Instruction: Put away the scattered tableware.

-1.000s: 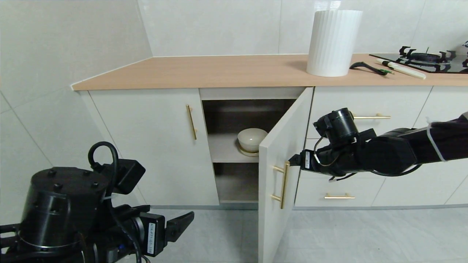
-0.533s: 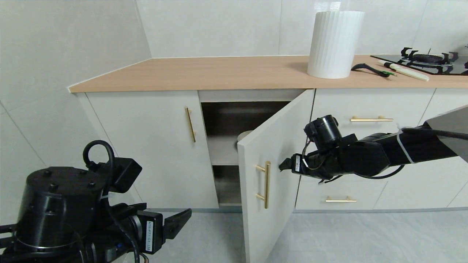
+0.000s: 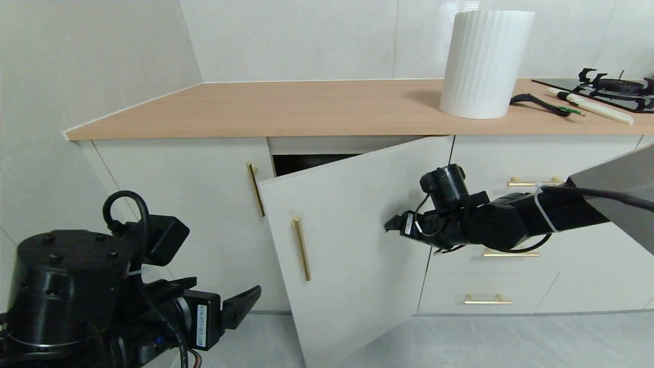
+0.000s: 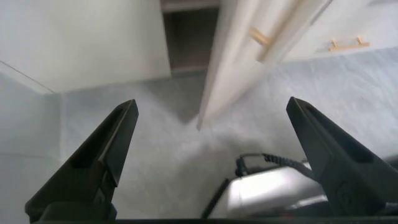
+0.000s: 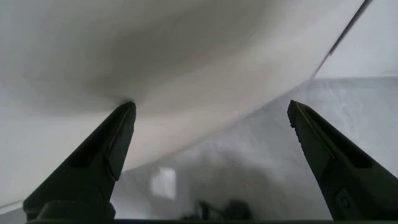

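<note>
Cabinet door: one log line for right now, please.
cabinet door ajar, nearly shut | right gripper open, at door's outer face | left gripper open, low above floor

There were two cupboard doors, one shut door and one half-open door; five gold handles showed, one on each door and three on the drawers; one tall white jar stood on one wooden counter; two long tools lay there, one black tool and one white tool; there were two grippers, a left gripper and a right gripper.
</note>
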